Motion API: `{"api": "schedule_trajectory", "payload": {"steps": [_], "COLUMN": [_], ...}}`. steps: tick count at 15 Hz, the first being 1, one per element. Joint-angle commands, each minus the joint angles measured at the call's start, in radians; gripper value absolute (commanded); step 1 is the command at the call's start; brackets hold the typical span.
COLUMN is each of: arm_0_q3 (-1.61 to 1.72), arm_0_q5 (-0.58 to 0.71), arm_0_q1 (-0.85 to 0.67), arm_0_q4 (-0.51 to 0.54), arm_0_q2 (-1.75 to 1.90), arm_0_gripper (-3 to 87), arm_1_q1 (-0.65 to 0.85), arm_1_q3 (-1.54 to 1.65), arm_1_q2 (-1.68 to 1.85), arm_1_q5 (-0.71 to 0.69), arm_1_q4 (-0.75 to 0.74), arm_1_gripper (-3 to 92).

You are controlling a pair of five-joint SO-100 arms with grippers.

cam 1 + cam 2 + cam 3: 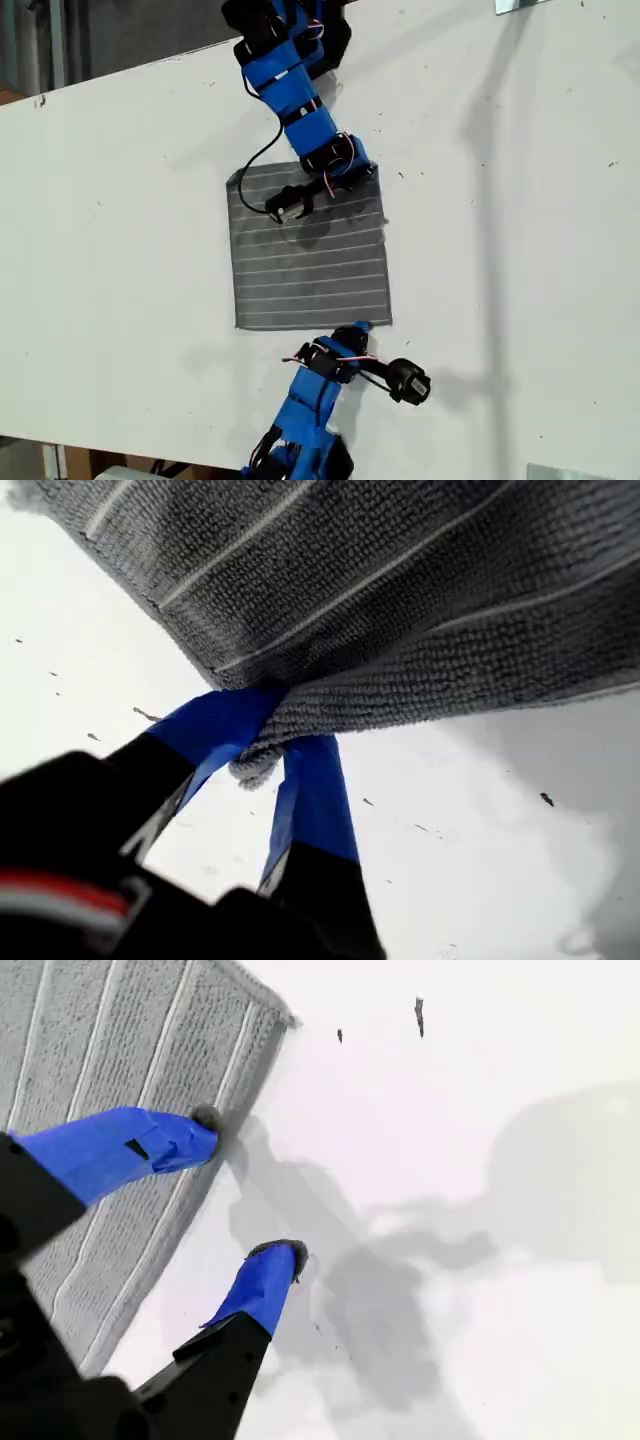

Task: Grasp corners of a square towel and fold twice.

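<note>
The grey striped towel (pixel 310 250) lies flat and unfolded on the white table. My first gripper (pixel 275 745) is shut on one of its corners (pixel 255 765), and the cloth bunches between the blue fingers. In the exterior view this is the upper arm, its gripper (pixel 362 327) at the towel's upper right corner. My second gripper (pixel 245 1186) is open astride the towel's edge, one fingertip (pixel 205 1120) on the cloth (pixel 100 1040) and the other on bare table, short of the corner (pixel 285 1015). In the exterior view it is the lower arm's gripper (pixel 365 172), near the lower right corner.
The first arm's black wrist camera (pixel 285 203) and its cable hang over the towel's upper part. The second arm's camera (pixel 408 382) sticks out toward the exterior view's right. The table edge (pixel 120 70) runs across the exterior view's upper left. Small dark specks (pixel 418 1010) dot the table.
</note>
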Motion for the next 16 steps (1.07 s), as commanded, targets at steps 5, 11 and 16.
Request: {"api": "schedule_trajectory", "payload": {"steps": [5, 11, 16], "arm_0_q3": [-0.446, -0.658, -0.681], "arm_0_q5": [0.110, 0.156, 0.175], "arm_0_q1": [0.020, 0.014, 0.031], "arm_0_q4": [0.064, 0.273, 0.140], "arm_0_q2": [-0.262, -0.244, -0.310], "arm_0_gripper": [23.0, 22.5, 22.9], "arm_1_q1": [0.023, 0.025, 0.025], "arm_1_q3": [-0.037, -0.037, -0.037], "arm_1_q2": [-0.017, -0.017, -0.017], "arm_1_q5": [-0.009, -0.011, -0.011], "arm_1_q4": [-0.005, -0.005, -0.005], "arm_1_gripper": [-0.1, -0.1, -0.1]}}
